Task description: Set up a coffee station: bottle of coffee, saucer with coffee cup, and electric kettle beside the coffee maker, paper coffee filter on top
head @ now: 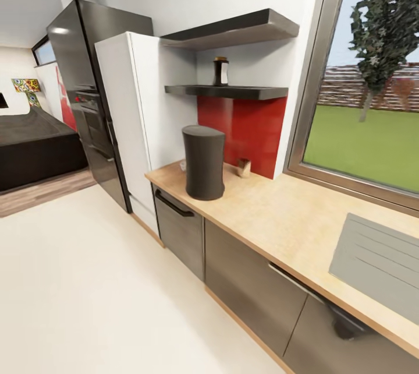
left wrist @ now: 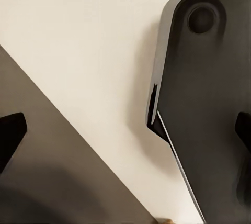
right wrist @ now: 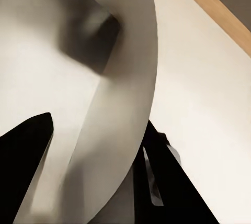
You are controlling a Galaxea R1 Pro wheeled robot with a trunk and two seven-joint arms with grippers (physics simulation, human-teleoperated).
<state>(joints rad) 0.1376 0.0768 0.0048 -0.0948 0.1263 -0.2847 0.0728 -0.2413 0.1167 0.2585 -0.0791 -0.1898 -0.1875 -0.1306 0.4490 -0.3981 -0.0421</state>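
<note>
The coffee maker (head: pixel 203 162), a tall dark grey tapered cylinder, stands on the pale wood countertop (head: pixel 279 217) near its far end. Above it, the bottle of coffee (head: pixel 220 71) stands upright on the lower kitchen shelf (head: pixel 233 92), against the white wall. A small brownish object (head: pixel 243 167) sits on the counter by the red panel. A pale shape (head: pixel 182 165) peeks out behind the coffee maker; I cannot tell what it is. My left gripper (left wrist: pixel 125 132) is open over the floor, fingertips far apart. My right gripper (right wrist: pixel 94 182) holds the pale paper coffee filter between its fingers.
A second dark shelf (head: pixel 238 27) hangs above the first. A white tall cabinet (head: pixel 125 123) and a black fridge (head: pixel 81 94) stand beyond the counter's end. A grey sink (head: pixel 378 263) is inset at the right, below a large window (head: pixel 361 100). Pale floor (head: pixel 87 292) spreads left of the cabinets.
</note>
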